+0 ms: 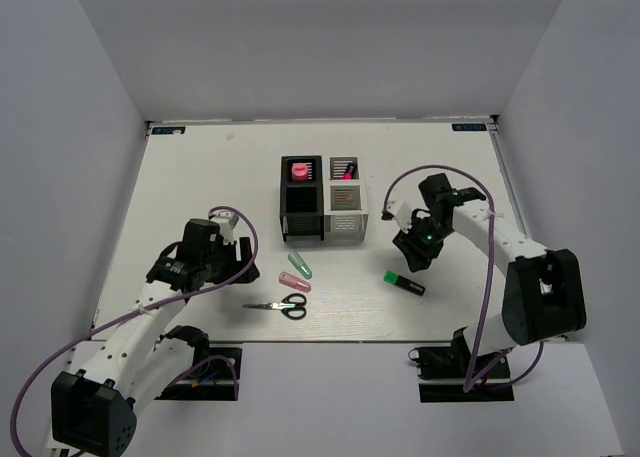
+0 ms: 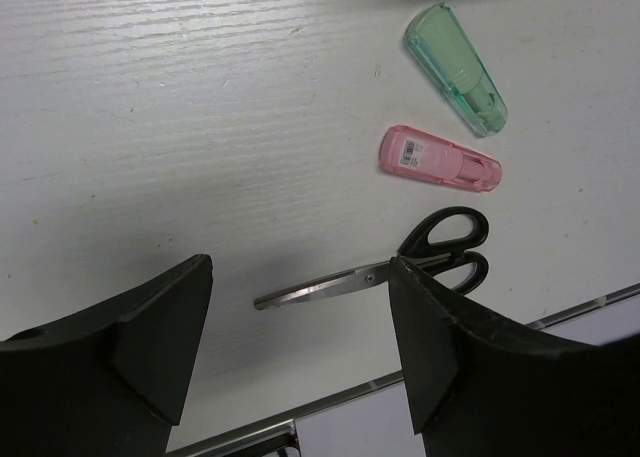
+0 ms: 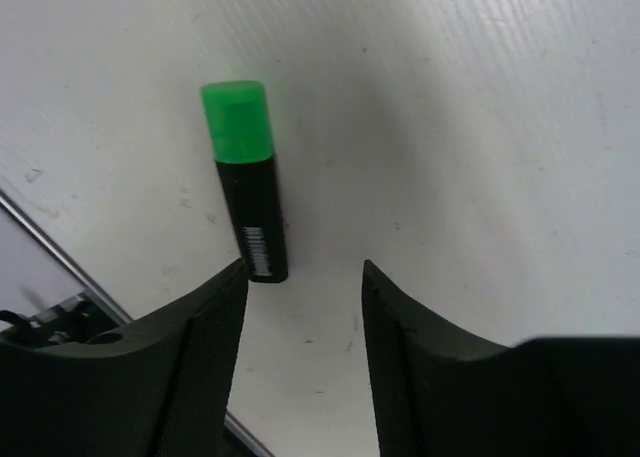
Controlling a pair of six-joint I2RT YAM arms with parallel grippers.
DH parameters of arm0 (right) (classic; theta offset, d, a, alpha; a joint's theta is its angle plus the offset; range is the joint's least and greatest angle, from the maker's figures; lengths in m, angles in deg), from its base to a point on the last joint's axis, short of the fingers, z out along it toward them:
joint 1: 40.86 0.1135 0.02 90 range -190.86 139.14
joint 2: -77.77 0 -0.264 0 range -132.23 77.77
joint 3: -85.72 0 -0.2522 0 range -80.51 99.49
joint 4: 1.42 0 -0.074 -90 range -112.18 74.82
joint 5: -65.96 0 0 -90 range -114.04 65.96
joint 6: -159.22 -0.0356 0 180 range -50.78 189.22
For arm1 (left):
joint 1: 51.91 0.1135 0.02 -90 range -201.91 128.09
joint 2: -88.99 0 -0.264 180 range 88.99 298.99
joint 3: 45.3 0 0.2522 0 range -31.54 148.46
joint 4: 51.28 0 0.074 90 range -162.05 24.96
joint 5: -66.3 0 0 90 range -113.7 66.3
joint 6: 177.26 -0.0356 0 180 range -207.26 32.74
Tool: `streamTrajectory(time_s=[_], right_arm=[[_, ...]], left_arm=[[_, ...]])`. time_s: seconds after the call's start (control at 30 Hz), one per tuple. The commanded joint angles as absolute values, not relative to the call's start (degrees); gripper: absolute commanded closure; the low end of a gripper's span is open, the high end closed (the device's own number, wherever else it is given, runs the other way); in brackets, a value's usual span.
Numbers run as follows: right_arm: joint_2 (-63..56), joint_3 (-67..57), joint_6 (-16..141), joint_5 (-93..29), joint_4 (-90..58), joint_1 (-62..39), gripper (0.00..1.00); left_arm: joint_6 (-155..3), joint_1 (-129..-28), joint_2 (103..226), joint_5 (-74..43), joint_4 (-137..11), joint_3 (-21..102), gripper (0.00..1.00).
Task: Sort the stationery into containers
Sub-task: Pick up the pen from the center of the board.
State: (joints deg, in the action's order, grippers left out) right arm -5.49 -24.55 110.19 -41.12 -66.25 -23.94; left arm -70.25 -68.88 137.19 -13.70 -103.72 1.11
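Note:
The containers stand mid-table: two black boxes [image 1: 301,209] on the left, two white ones [image 1: 347,221] on the right. A pink tube [image 1: 298,170] stands in the far black box. Highlighters [image 1: 343,169] sit in the far white box. A green-capped highlighter [image 1: 404,282] [image 3: 245,177] lies on the table, just ahead of my open, empty right gripper [image 1: 413,254] [image 3: 303,277]. A pale green capsule [image 1: 300,265] [image 2: 457,69], a pink capsule [image 1: 294,282] [image 2: 440,158] and black-handled scissors [image 1: 280,304] [image 2: 400,267] lie in front of the boxes. My left gripper [image 1: 238,257] [image 2: 300,317] is open and empty, left of them.
The table's near edge [image 2: 330,402] runs just in front of the scissors. White walls [image 1: 90,127] enclose the table on the left, back and right.

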Motion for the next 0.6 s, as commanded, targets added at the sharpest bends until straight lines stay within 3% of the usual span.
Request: streamTrajectory(time_s=[0.0,0.1,0.57], right_arm=[[-4.15,-25.31,110.88,-36.79,-62.64,-22.85,0.46],[-4.41,-27.33,109.39,-36.34,-60.45,-21.36,0.39],[-6.07,-33.14,102.35,-33.36,-49.54,-14.06,0.35]], left_arm=[[-70.12,-68.61,136.36,-12.80,-103.89,2.65,0.18],[-70.21,-68.61,136.36,-12.80,-103.98,2.74,0.18],[-70.30,-68.61,136.53,-12.71,-104.16,2.65,0.18]])
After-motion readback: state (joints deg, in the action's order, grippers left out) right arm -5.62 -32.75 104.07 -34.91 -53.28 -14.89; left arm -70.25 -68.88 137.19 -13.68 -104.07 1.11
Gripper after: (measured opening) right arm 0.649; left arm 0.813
